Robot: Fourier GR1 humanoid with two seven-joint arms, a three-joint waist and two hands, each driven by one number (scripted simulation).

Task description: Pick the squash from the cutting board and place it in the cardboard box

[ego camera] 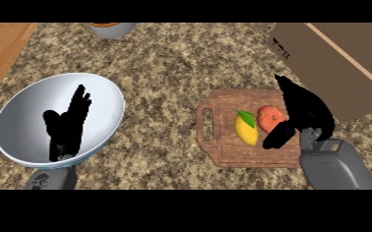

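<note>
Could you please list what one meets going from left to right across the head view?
Left hand over the white bowl → cutting board → yellow squash → orange fruit → right hand.

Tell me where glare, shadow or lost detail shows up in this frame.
Head view: glare brightens the bowl's inner wall; both the left hand and right hand read as flat black silhouettes without surface detail; the cutting board and yellow squash are evenly lit.

Counter point(181, 64) speckled tan-brown granite. Board point(225, 152) reddish-brown wood grain. Squash point(246, 130) yellow, green tip; tomato point(270, 118) orange-red. Bowl point(109, 93) white-grey. Box point(327, 69) brown, pale stripe. Hands point(65, 123) black.
</note>
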